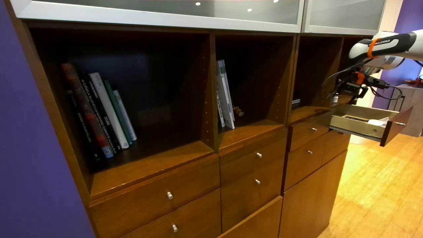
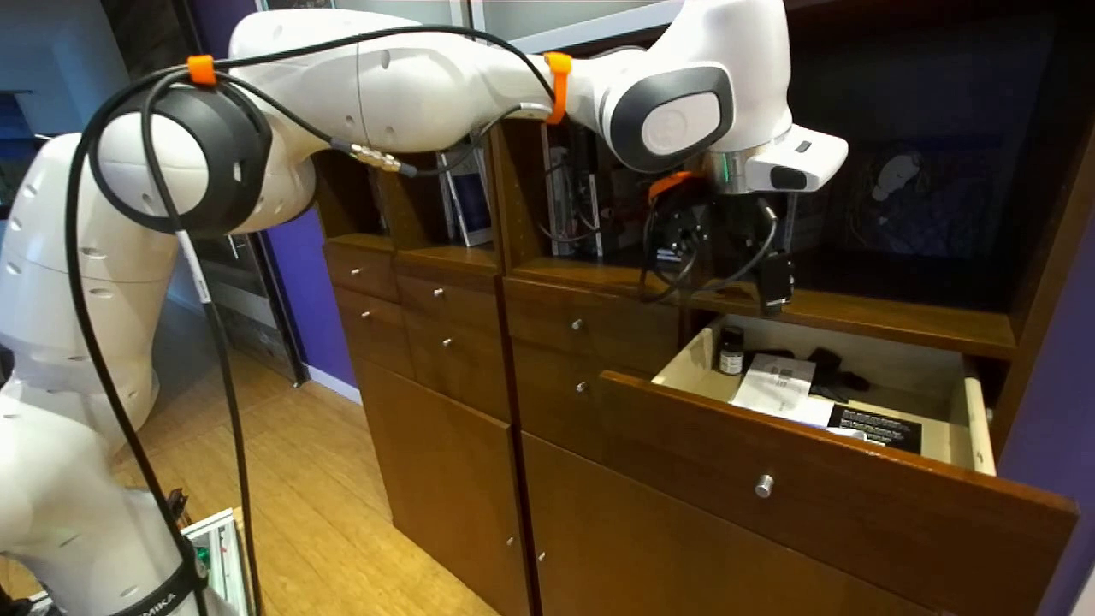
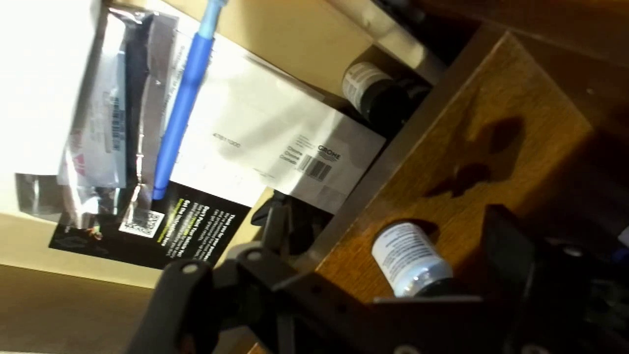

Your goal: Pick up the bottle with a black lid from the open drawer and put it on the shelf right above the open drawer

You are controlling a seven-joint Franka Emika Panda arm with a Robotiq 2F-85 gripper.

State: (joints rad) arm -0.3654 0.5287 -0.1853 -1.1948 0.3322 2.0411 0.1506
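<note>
The gripper [image 3: 387,209] hangs over the front of the shelf [image 3: 442,152], jaws spread wide and holding nothing. Between them in the wrist view, the small bottle with a black lid [image 3: 405,253] stands upright on the shelf, its lid partly hidden by the gripper. The brown wood there is brightly lit towards the front edge and patched with dark shadow; further in, it sinks into gloom. Just below, the open drawer [image 2: 855,496] has pale inner sides and a round metal knob [image 2: 764,486]. Inside, a dark bottle with a white label [image 3: 371,88] stands in a back corner beside a white Grohe packet [image 3: 275,123]; a slim blue rod [image 3: 182,113], a glossy plastic pouch [image 3: 110,108] and a black printed card [image 3: 206,231] lie nearby. In an exterior view, books [image 1: 109,112] lean in the wide cubbies [image 1: 158,160] under grey glass doors [image 1: 264,13] in silvery frames. A purple wall [image 1: 33,148] edges the brown cabinet [image 1: 248,142], and glossy yellowish floorboards [image 1: 380,168] run below.
</note>
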